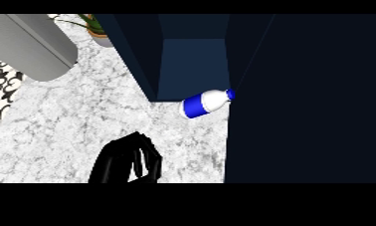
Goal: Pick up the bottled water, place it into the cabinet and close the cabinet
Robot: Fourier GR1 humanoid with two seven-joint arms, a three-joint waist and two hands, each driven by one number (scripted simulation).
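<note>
Your bottle (204, 104) lies on its side at the cabinet (192, 65) mouth, against the open door (301, 100). It needs nudging in, then the door closing. The left hand (126, 164) is empty; whether it's spread can't be told.

The bottled water (208, 103) lies on its side: a white bottle with a broad blue band round its base end and a blue cap (231, 93). The cap points toward two o'clock and the base toward eight o'clock. It lies at the mouth of the cabinet (191, 63), seemingly just outside it on the marble tabletop (88, 110). The cabinet is dark navy and stands open at twelve o'clock of the bottle. Its door (301, 100), at three o'clock, meets the cap.
</note>
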